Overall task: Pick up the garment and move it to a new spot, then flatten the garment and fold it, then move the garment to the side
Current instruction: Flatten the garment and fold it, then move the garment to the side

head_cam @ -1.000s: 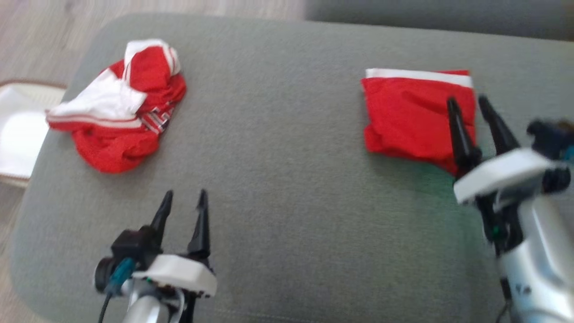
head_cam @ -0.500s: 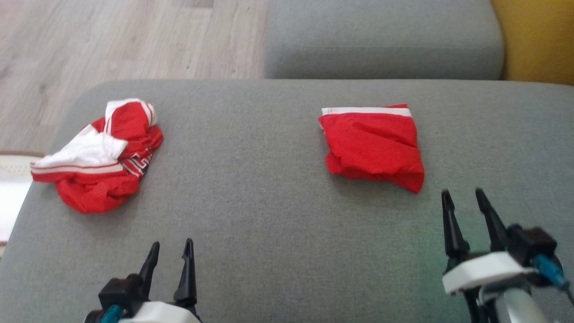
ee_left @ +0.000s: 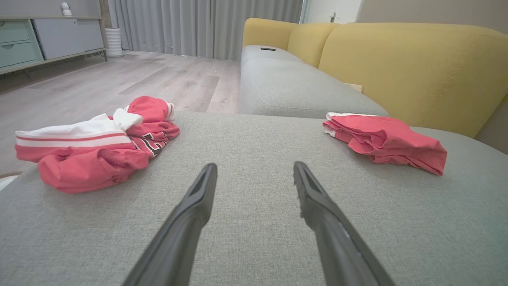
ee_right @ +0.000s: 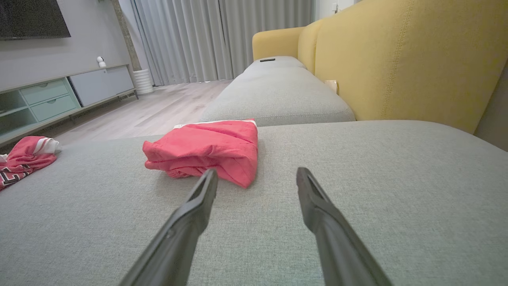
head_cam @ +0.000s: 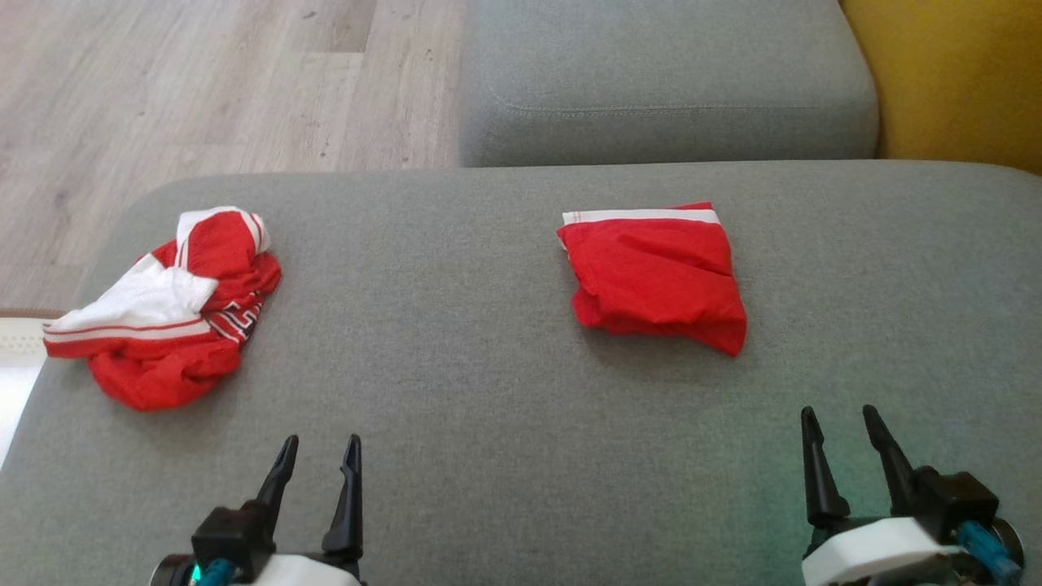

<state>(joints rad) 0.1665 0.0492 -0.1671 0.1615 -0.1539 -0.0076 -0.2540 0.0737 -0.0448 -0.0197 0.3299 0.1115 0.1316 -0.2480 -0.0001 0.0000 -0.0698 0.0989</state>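
A folded red garment (head_cam: 655, 277) with a white band lies flat on the grey cushion (head_cam: 456, 358), right of centre; it also shows as the folded garment (ee_right: 206, 149) ahead of my right fingers and the folded garment (ee_left: 387, 139) at the right of the left wrist view. A crumpled red and white garment (head_cam: 167, 313) sits near the cushion's left edge, seen low as the crumpled garment (ee_left: 93, 145) and partly as the crumpled garment (ee_right: 24, 159). My left gripper (head_cam: 319, 460) is open and empty at the lower left. My right gripper (head_cam: 838, 427) is open and empty at the lower right, short of the folded piece.
A second grey seat cushion (head_cam: 667, 73) lies beyond, with a yellow backrest (head_cam: 952, 73) to the right. Wooden floor (head_cam: 179, 89) runs off the cushion's far left. A pale rug edge (head_cam: 16, 358) shows at the left. A low cabinet (ee_right: 67, 91) stands across the room.
My right gripper has drawn back from over the folded garment to the near right, empty. The left gripper also pulled nearer. The head camera has tilted up, shifting the whole picture.
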